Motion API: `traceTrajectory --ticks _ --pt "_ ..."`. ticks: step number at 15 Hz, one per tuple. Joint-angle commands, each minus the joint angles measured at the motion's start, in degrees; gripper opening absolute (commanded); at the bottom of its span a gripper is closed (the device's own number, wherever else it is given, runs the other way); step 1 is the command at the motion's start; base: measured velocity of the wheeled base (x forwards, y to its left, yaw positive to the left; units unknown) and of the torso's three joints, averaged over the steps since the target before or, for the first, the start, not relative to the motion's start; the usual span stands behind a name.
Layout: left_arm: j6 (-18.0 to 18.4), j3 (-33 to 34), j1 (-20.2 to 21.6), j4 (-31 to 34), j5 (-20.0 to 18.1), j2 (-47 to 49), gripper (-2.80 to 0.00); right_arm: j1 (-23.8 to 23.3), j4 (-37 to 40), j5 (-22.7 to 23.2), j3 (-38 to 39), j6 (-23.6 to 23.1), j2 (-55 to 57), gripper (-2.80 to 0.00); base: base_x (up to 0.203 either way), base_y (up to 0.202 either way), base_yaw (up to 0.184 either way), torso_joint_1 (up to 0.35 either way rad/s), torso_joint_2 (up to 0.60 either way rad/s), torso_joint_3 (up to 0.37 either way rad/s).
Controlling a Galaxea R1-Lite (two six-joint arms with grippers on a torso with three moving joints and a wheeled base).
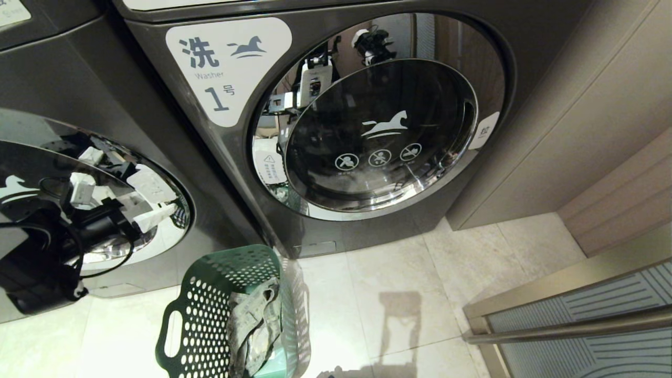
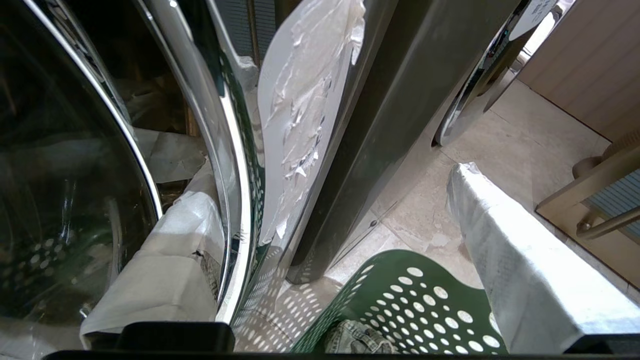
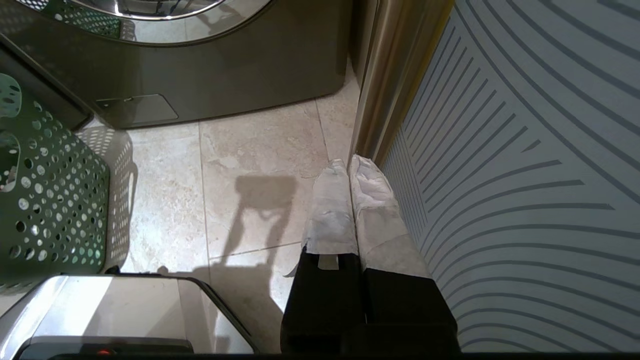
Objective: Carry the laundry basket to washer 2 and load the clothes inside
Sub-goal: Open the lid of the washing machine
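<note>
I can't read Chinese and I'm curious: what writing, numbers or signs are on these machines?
"洗", "Washer", "1号" and a horse logo: white label on the right-hand washer.
White horse logo with three round prohibition signs: its glass door.
Small tag at the door's rim: one character, too blurred.
Reflected warning sticker: unreadable.

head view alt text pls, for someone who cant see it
A dark green perforated plastic laundry basket holding a grey-beige patterned bundle of clothes stands on pale floor tiles before two dark grey front-load washers. The nearer-centre washer's white label reads 1; the robot's left arm reaches toward the washer at left.
</note>
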Motion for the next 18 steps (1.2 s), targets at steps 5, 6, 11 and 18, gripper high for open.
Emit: traceTrajectory --ticks 5,6,11,18 --pt "0.63 1.54 -1.50 -0.29 -5.58 -0.41 0.00 0.05 0.00 0.07 0.00 -0.01 0.09 -2.80 0.000 0.000 0.000 0.000 0.00 0.000" --pt "0.68 1.54 -1.42 -0.29 -5.58 -0.35 0.00 0.00 0.00 0.03 0.00 -0.01 0.00 -2.80 0.000 0.000 0.000 0.000 0.00 0.000" --pt "0.98 1.05 2.62 -0.29 -5.37 1.01 0.00 0.07 0.00 0.04 0.00 -0.01 0.09 -2.80 0.000 0.000 0.000 0.000 0.00 0.000" --pt "1.29 -3.12 11.68 -0.29 -2.91 3.47 0.00 -0.01 0.00 0.02 0.00 -0.01 0.00 -2.80 0.000 0.000 0.000 0.000 0.00 0.000"
